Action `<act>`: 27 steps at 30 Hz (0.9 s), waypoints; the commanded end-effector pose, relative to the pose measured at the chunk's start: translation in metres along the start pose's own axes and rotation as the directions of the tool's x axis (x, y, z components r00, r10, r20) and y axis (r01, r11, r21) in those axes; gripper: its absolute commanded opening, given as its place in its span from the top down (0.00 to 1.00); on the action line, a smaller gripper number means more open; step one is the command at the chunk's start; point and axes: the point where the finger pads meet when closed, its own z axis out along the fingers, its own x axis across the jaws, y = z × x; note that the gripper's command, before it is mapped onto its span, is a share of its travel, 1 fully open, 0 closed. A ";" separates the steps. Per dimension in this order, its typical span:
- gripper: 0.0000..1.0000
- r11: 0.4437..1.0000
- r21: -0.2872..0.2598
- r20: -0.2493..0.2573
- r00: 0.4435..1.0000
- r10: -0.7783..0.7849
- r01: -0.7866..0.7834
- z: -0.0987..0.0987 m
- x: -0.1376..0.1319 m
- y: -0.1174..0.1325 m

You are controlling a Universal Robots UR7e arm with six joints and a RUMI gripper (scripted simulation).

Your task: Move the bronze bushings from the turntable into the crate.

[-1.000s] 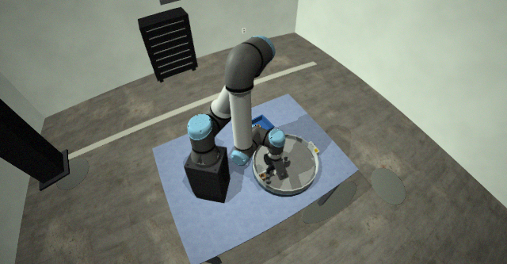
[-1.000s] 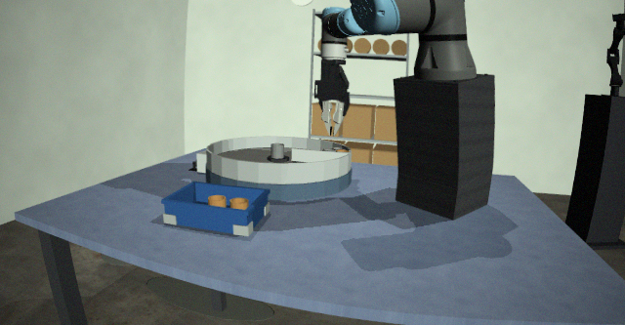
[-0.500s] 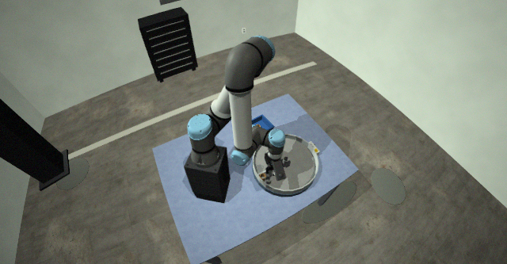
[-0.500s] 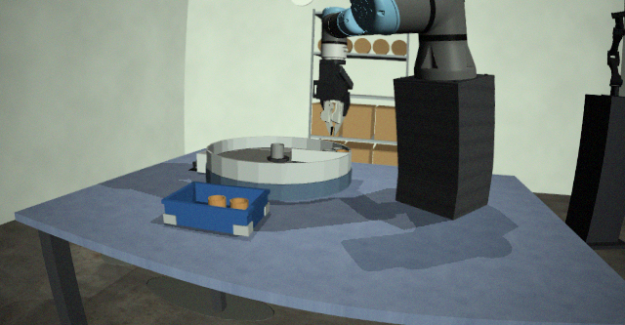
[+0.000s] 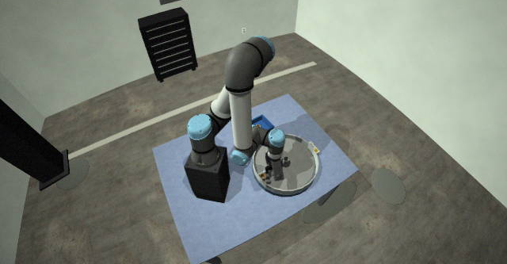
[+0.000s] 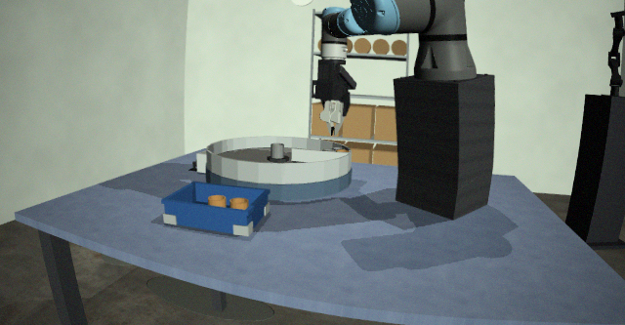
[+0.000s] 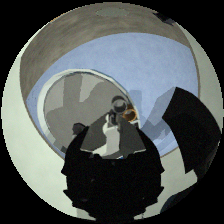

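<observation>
My gripper [image 5: 268, 170] [image 6: 333, 131] [image 7: 114, 117] is shut with nothing seen between its fingertips. It points down above the wall side of the turntable [image 5: 303, 170] [image 6: 244, 172] [image 7: 54, 107]. A bronze bushing [image 5: 263, 175] [image 7: 131, 116] is on the turntable by its rim, close to the fingertips in the wrist view; only a sliver of it shows in the exterior view. A grey steel bushing [image 5: 268, 181] [image 7: 119, 104] is beside it. Two bronze bushings [image 6: 217, 200] [image 6: 239, 203] are in the blue crate [image 5: 268, 122] [image 6: 200, 219]. The fingers partly hide the bushings in the wrist view.
A short grey post [image 5: 285, 161] [image 6: 277, 150] [image 7: 78, 129] stands at the middle of the turntable. The raised turntable rim [image 6: 312, 171] surrounds the parts. The arm's black pedestal [image 5: 210, 181] [image 6: 439, 144] stands beside the turntable on the blue table [image 5: 238, 224] [image 6: 303, 257].
</observation>
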 end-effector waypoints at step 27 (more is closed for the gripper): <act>0.95 0.989 0.001 0.001 0.989 0.148 -0.148 0.000 0.002 0.000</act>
